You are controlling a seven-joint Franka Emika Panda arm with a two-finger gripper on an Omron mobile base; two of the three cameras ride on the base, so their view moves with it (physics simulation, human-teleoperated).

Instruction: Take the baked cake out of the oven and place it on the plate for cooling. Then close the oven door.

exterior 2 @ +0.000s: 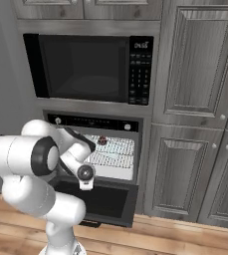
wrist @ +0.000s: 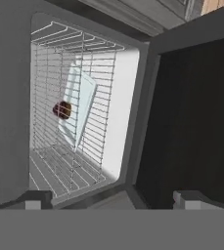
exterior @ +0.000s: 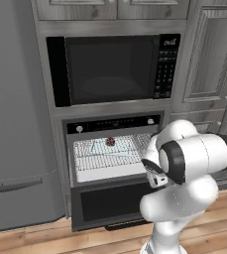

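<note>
Cake position first: you will find the baked cake (wrist: 62, 110) left of centre in the hand view, sitting on a pale square tray (wrist: 80, 109) that rests on the wire rack (wrist: 69, 146) inside the oven (exterior: 107, 158). In the left base view the same cake (exterior: 110, 142) lies just below the middle of the frame, toward the back of the lit cavity; in the right base view it (exterior 2: 102, 141) appears slightly left of centre, beneath the control strip. Your gripper (wrist: 112, 199) is empty, its jaws spread wide, the two grey fingertips (wrist: 35, 199) standing at the bottom edge of the hand view, well apart from the cake. The relation that matters: the cake lies ahead of the jaws and off to the upper left of the hand view, deep in the cavity, with open rack between it and the fingertips. The view is rolled, so the rack reads as running up the frame. Being round, the cake offers no long axis to align on; any closing direction should serve. The oven door (wrist: 196, 117) hangs open, filling the right of the hand view as a dark panel; in the right base view it (exterior 2: 103, 199) slopes down toward the floor in the lower centre. In my judgement the approach calls for a reach forward with a correction toward the upper left of the hand view, keeping clear of the cavity's frame. No plate apart from the pale square tray can be made out from these views.
</note>
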